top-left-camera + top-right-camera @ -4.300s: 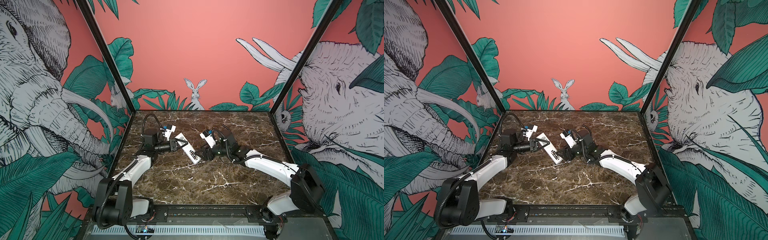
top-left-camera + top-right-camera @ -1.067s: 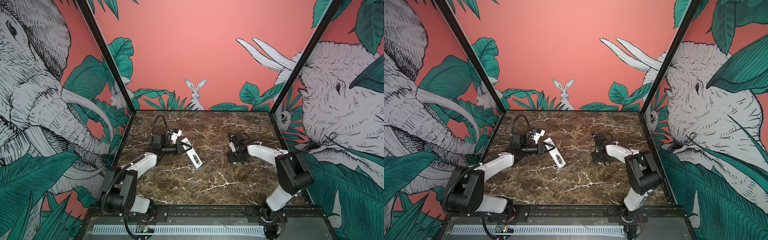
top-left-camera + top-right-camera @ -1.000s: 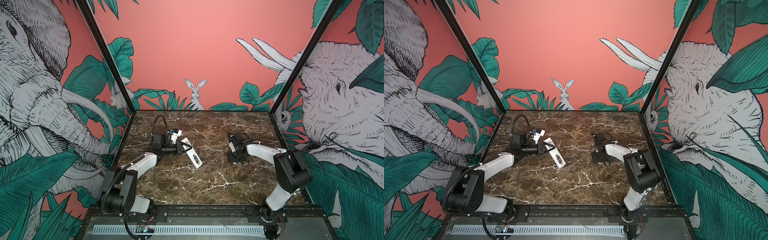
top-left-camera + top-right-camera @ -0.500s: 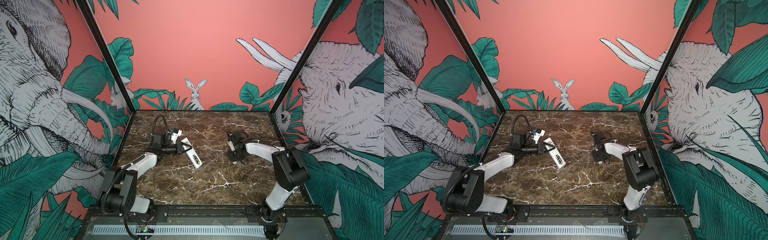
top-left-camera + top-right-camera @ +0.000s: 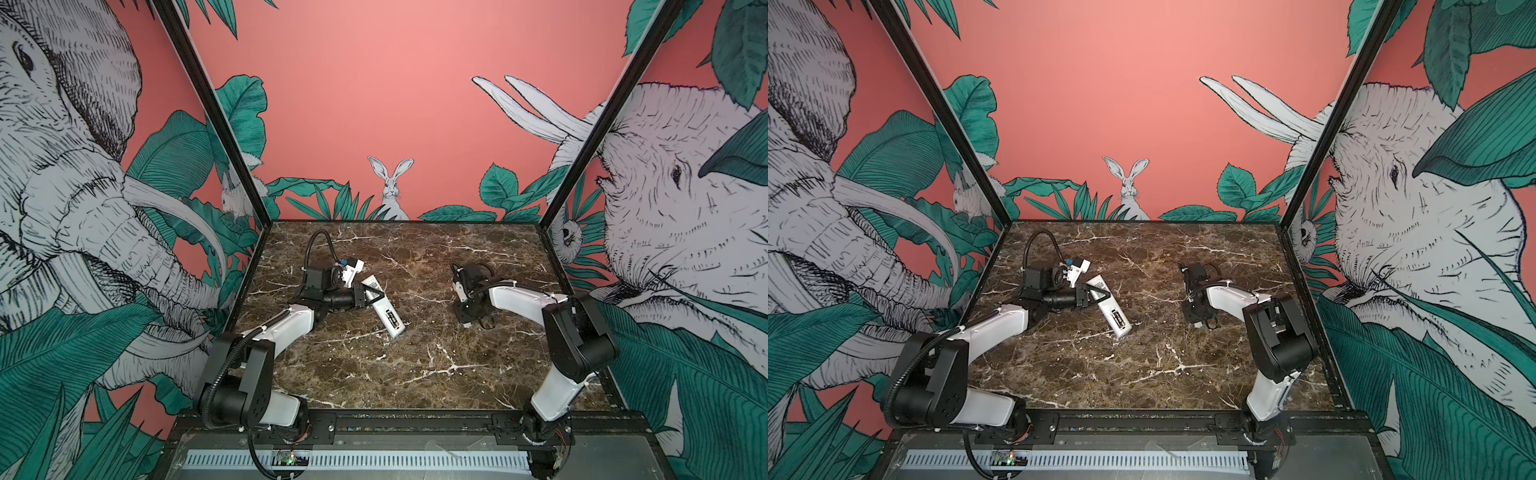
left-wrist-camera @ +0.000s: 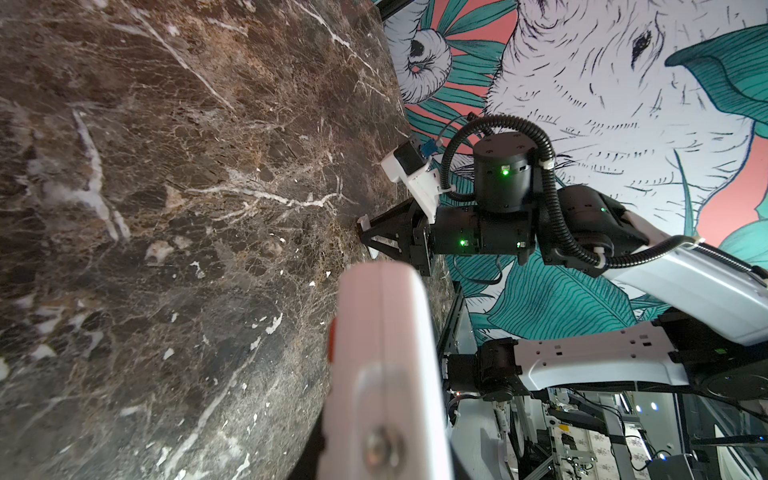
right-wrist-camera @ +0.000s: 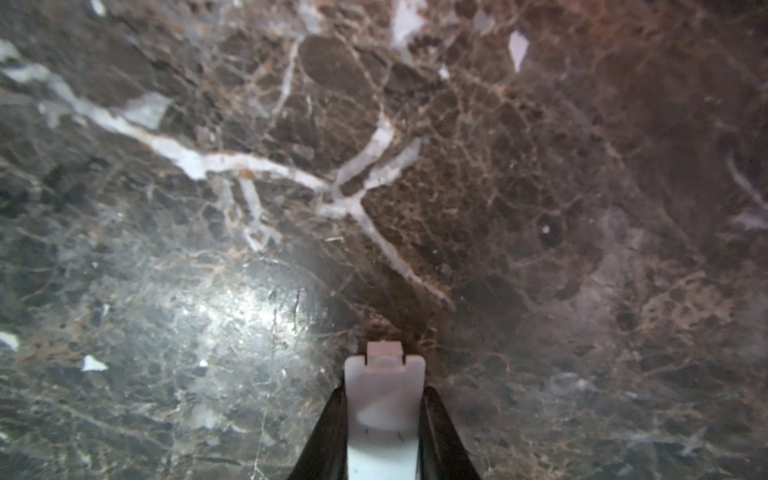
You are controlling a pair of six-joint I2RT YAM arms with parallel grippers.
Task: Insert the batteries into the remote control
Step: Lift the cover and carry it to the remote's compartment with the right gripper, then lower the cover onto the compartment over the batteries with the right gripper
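Near the middle of the bench (image 5: 415,365), a little to the left, about midway from back to front, the long slim white plastic remote control (image 5: 383,306) lies slantwise. Its far end is clamped in the left hand (image 5: 371,297) and its near end points at the front edge. A dark recess shows on its upper face near that front end; I take it for the open battery bay.

Nearer the right edge, the right hand (image 5: 464,322) points down at the marble. The right wrist view shows its black fingers (image 7: 332,419) closed against both sides of a small white plastic cover with a tab (image 7: 384,374), whose tip is close to the surface.

The step looks like picking up that cover. It would go best laid flat over the remote's bay, and let go only once it is seated there, so it cannot skid. The left hand should hold the remote steady with the bay facing up.

Count: one remote control, one cover, two hands. The batteries show in the remote's open bay.
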